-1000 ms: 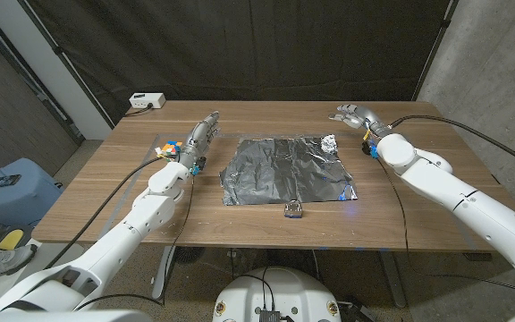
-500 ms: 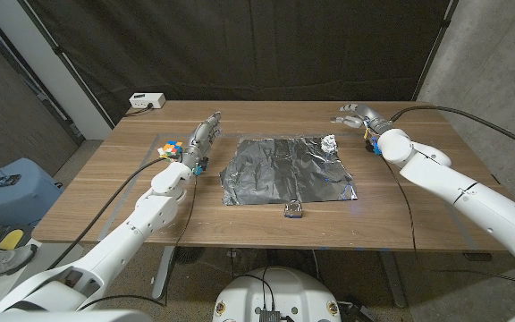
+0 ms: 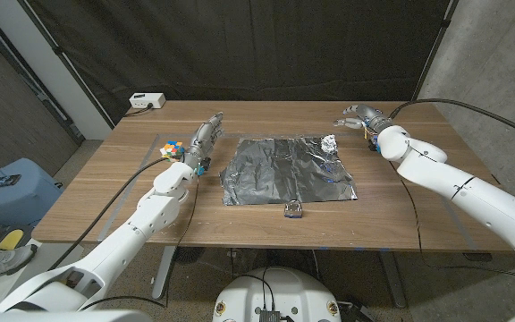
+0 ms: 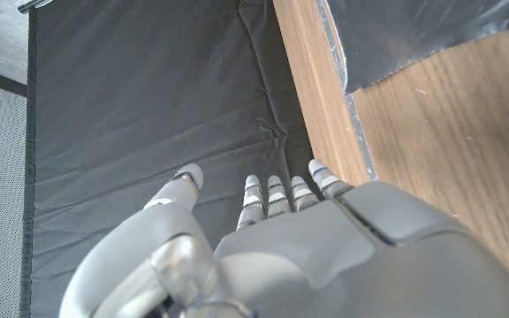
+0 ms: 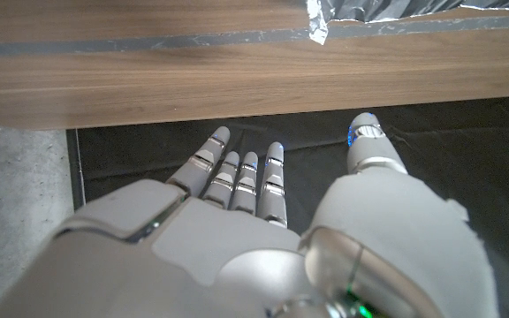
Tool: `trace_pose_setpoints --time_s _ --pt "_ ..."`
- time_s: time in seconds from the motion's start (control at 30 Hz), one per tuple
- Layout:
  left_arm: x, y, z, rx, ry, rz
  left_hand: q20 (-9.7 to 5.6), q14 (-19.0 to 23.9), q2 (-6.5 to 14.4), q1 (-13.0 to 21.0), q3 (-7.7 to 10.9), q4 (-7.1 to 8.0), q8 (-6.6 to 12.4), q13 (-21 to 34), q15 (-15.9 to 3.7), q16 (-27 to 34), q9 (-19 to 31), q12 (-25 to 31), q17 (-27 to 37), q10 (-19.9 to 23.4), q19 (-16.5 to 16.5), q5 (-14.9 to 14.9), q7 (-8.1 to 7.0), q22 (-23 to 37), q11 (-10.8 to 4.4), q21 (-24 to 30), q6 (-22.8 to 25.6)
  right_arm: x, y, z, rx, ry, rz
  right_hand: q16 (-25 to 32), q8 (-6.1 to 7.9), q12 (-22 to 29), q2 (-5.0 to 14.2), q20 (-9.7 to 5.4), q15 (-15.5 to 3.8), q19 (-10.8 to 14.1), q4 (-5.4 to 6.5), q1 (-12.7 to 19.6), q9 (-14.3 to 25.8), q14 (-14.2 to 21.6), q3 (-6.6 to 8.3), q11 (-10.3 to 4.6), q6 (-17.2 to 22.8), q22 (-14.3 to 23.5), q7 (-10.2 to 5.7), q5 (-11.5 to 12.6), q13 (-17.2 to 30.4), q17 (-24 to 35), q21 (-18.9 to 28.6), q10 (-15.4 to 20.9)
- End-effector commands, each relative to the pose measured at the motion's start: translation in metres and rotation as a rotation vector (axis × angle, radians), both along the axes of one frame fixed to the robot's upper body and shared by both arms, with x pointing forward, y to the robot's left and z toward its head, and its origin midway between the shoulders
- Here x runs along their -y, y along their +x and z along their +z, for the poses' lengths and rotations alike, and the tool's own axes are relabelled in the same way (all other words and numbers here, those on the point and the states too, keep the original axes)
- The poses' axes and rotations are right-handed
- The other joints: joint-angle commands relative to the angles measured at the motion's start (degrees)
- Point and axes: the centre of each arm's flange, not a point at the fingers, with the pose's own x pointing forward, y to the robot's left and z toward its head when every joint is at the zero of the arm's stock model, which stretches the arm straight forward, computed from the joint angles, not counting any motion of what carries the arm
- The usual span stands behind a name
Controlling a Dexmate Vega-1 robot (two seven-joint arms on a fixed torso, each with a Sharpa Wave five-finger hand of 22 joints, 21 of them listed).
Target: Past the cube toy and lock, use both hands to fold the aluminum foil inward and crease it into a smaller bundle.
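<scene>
Shifted slightly, both hands: left hand [image 3: 204,136] inward and right hand [image 3: 362,117] outward, fingers extended, empty, flanking aluminum foil [image 3: 284,169], seemingly not touching it.

A robot test lab or studio: a wooden table [image 3: 105,192] stands before a black cloth backdrop [image 3: 240,49] that hangs beyond the fingertips of both robot hands. A bare concrete wall [image 3: 494,63] rises outside the right fingers. A white box [image 3: 147,101] with a cable sits at the table's far edge.
</scene>
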Motion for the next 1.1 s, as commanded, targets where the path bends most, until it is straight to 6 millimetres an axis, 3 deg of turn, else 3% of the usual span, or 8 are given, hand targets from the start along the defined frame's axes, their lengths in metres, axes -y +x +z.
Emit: trace_pose_setpoints --time_s 0.03,0.27,0.4,0.6,0.77,1.1 --pt "0.006 -0.003 0.006 0.012 0.038 0.009 0.27 -0.3 -0.2 0.6 0.06 -0.34 0.64 0.1 0.25 0.2 0.3 0.3 0.1 0.7 0.3 0.4 -0.20 0.3 -0.10 -0.1 1.3 0.000 0.008 0.006 -0.026 -0.095 -0.079 0.3 0.60 -0.1 -0.45 -0.29 -0.36 0.3 0.13 0.1 0.3 0.3 0.07 -0.10 0.7 0.3 -0.02 -0.1 0.1 0.1 0.3 -0.4" --pt "0.009 -0.008 0.013 0.027 0.111 0.026 0.44 0.4 -0.1 1.0 0.22 -0.85 0.96 0.2 0.39 0.4 0.3 0.5 0.1 1.4 0.6 0.7 -0.26 0.3 -0.36 -0.5 2.9 0.000 0.013 0.008 -0.030 -0.113 -0.094 0.4 0.70 0.0 -0.64 -0.39 -0.36 0.4 0.14 0.1 0.3 0.4 -0.03 -0.03 1.3 0.3 -0.04 0.0 0.1 0.1 0.4 -0.5" --pt "0.006 -0.013 0.019 0.035 0.176 0.047 1.09 2.7 0.0 2.4 1.14 -2.38 1.40 0.2 0.17 0.9 0.3 1.3 0.1 4.0 2.3 1.6 0.27 0.3 -0.60 -0.6 6.2 0.002 0.014 0.010 -0.034 -0.119 -0.101 0.4 0.44 -0.1 -0.78 -0.40 -0.29 0.4 0.19 0.0 0.3 0.4 -0.14 0.03 0.9 0.3 0.10 0.0 0.1 0.1 0.4 -0.7" --pt "-0.004 -0.023 0.023 0.037 0.252 0.069 1.56 4.0 0.0 3.3 1.77 -3.46 1.70 0.3 0.42 0.9 0.4 1.6 0.1 5.3 3.1 2.4 0.38 0.4 -0.62 -0.8 8.5 0.003 0.016 0.014 -0.044 -0.134 -0.114 0.4 0.40 0.0 -0.89 -0.37 -0.07 0.3 0.39 -0.4 0.3 0.2 -0.33 0.27 1.1 0.3 0.88 0.1 0.1 0.1 0.4 -0.7" --pt "-0.011 -0.034 0.026 0.041 0.325 0.114 1.02 6.8 -0.7 5.2 2.84 -5.61 1.41 0.6 -0.31 1.1 0.5 2.2 0.1 7.5 5.2 4.4 -2.29 0.5 -1.78 -0.9 10.8 0.001 0.017 0.017 -0.050 -0.140 -0.124 0.4 0.77 0.3 -1.12 -0.27 0.05 0.2 0.53 -0.7 0.4 0.3 -0.57 0.74 2.6 0.4 2.25 0.2 0.1 0.2 0.4 -0.2" --pt "-0.018 -0.048 0.031 0.043 0.454 0.146 1.39 9.9 -1.8 5.5 2.86 -6.19 1.94 0.9 -0.11 1.5 0.6 2.6 0.4 9.1 6.6 6.3 -2.37 0.7 -2.08 -1.0 14.5 -0.005 0.018 0.020 -0.108 -0.130 -0.150 0.5 0.85 0.4 -1.12 -0.07 0.82 0.0 0.61 -0.8 0.3 0.2 -0.69 1.64 3.6 0.4 2.87 0.3 0.1 0.2 0.4 0.0"
